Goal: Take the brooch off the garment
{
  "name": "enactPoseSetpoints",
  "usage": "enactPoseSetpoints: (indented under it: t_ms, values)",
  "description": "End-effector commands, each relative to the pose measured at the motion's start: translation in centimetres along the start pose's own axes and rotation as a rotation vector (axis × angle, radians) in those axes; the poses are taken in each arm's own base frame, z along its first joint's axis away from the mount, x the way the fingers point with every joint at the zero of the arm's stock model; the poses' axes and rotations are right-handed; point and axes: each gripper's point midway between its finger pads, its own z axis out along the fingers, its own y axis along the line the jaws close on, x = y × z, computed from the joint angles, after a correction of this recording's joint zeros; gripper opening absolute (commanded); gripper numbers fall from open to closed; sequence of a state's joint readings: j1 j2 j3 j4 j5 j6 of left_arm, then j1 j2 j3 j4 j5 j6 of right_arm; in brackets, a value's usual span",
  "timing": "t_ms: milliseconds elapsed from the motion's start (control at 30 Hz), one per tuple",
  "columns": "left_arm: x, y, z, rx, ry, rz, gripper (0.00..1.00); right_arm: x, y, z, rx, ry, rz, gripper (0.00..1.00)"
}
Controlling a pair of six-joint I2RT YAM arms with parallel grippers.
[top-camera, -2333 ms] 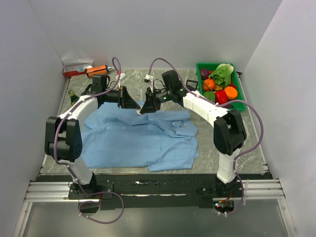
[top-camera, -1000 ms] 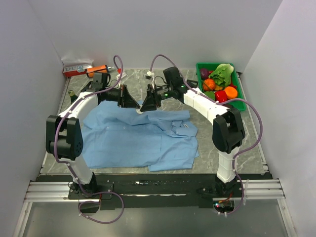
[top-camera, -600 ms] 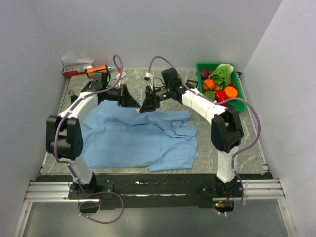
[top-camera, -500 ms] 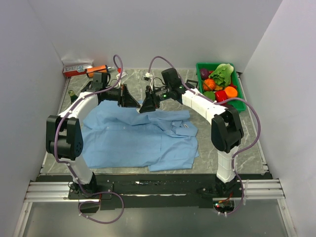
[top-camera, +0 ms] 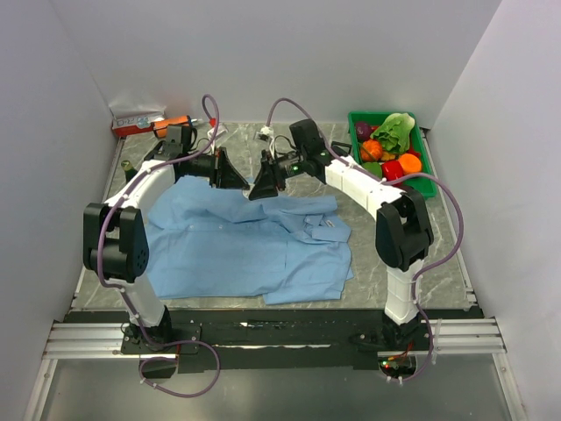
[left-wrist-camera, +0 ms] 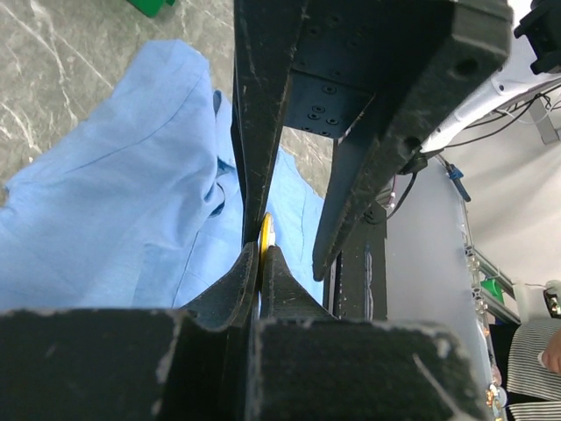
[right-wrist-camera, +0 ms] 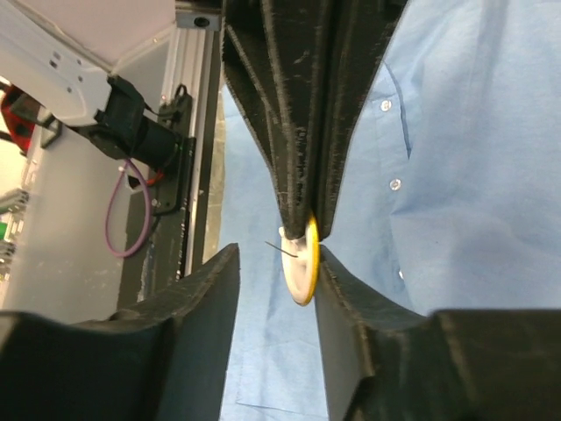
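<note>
one brooch (right-wrist-camera: pixel 302 267) in left tool (left-wrist-camera: pixel 261 261), near garment (top-camera: pixel 237 250) edge

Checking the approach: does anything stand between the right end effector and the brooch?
Nothing visible does. The left end effector pinches the brooch by one edge, above the garment, and the right end effector has an open finger on each side of it.
</note>
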State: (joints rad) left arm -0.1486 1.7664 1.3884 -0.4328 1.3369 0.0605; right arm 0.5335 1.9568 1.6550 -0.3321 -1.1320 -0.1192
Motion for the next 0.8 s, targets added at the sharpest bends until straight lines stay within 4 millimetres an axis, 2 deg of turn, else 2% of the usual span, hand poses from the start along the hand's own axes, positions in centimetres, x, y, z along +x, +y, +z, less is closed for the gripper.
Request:
enactPoseSetpoints:
  t_ms: [0, 767]
  values:
    - [-1.20, -0.71, 0.03, 0.022, -0.005, 0.082, 0.01, -2.27, 0.90, -0.43, -0.044, -0.055, -0.037, 0.44]
    - [-1.23, -0.90, -0.01, 0.025, -0.006, 0.088, 0.01, -1.89, 0.20, 0.04, -0.024, -0.046, -0.033, 0.27]
